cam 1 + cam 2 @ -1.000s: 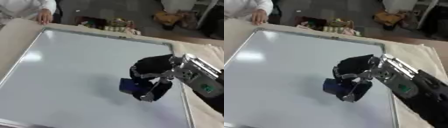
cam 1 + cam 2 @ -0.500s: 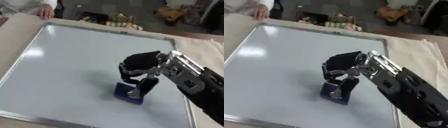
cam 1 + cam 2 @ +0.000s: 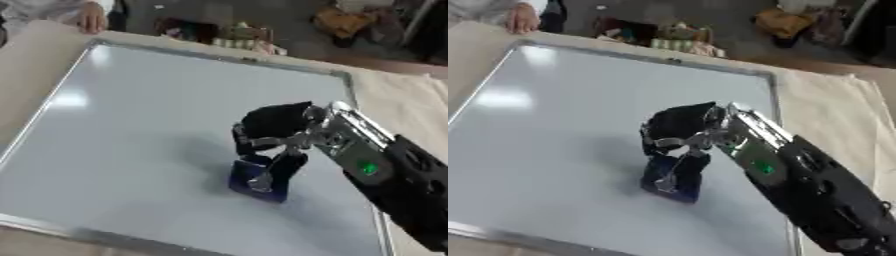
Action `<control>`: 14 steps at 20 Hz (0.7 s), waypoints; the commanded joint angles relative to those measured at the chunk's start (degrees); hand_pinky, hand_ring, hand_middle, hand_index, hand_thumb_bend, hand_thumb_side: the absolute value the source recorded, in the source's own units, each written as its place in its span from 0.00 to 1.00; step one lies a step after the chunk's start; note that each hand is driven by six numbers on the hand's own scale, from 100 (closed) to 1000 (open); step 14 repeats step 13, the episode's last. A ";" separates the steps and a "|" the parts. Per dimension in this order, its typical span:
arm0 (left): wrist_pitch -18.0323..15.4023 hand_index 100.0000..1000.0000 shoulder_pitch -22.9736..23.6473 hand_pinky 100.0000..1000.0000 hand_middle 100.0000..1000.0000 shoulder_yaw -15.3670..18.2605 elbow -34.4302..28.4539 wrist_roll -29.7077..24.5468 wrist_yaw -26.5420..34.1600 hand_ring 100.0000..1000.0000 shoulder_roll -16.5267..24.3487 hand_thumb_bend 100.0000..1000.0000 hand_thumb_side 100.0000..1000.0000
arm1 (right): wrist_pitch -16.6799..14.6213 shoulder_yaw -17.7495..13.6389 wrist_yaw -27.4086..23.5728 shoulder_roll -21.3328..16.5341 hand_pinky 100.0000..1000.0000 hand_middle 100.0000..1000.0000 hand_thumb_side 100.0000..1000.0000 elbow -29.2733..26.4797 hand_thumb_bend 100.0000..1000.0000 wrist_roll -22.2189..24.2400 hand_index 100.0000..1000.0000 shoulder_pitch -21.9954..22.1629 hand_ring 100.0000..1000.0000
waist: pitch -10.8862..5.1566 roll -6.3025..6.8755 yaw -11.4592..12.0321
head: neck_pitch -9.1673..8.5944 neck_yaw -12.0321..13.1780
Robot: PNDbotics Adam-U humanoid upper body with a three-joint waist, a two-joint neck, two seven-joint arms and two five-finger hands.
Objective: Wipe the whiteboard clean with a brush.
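Fingers of the right hand (image 3: 273, 131) curl around a blue brush (image 3: 256, 180), pressing it onto the whiteboard (image 3: 131, 130) right of centre, toward the near edge. The arm comes in from the lower right. The board, framed in silver, lies flat on a bench (image 3: 402, 95) under a pale cloth. Its surface looks clean.

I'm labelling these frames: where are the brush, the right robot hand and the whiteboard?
brush (image 3: 249, 181): left eye view, its blue body.
right robot hand (image 3: 273, 125): left eye view, its black back.
whiteboard (image 3: 562, 100): right eye view, bare surface.
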 commanded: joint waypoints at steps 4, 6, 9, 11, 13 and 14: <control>0.24 0.59 -0.22 0.64 0.53 0.20 -0.98 0.09 -0.16 0.61 0.52 0.22 0.95 | 0.46 -1.70 -1.11 -1.08 0.45 0.01 0.43 -1.91 0.00 -1.13 0.12 -0.40 0.44 | -1.42 0.35 0.04 | -0.93 0.43; 0.20 0.59 -0.13 0.64 0.53 0.22 -0.96 0.08 -0.20 0.61 0.55 0.23 0.95 | 0.98 -2.36 -2.33 -1.54 0.46 0.00 0.44 -3.28 0.00 -1.67 0.12 -0.40 0.44 | -1.47 0.41 0.03 | -1.10 0.58; 0.10 0.59 0.00 0.64 0.53 0.29 -0.89 0.12 -0.25 0.61 0.58 0.23 0.95 | 2.22 -3.88 -4.95 -2.37 0.47 0.00 0.48 -5.96 0.00 -2.54 0.11 -0.33 0.43 | -1.56 0.57 -0.02 | -1.31 0.77; 0.00 0.60 0.05 0.64 0.53 0.32 -0.86 0.16 -0.27 0.61 0.58 0.23 0.95 | 3.29 -5.08 -6.81 -3.03 0.48 0.00 0.51 -7.88 0.00 -3.19 0.12 -0.16 0.44 | -1.62 0.70 -0.06 | -1.39 0.91; -0.09 0.60 0.09 0.64 0.53 0.35 -0.82 0.21 -0.28 0.61 0.53 0.23 0.95 | 4.56 -6.56 -8.67 -3.67 0.50 0.01 0.53 -9.85 0.00 -4.31 0.12 0.24 0.44 | -1.65 0.89 -0.11 | -1.38 1.09; -0.09 0.60 0.09 0.64 0.53 0.35 -0.82 0.21 -0.28 0.61 0.53 0.23 0.95 | 4.56 -6.56 -8.67 -3.67 0.50 0.01 0.53 -9.85 0.00 -4.31 0.12 0.24 0.44 | -1.65 0.89 -0.11 | -1.38 1.09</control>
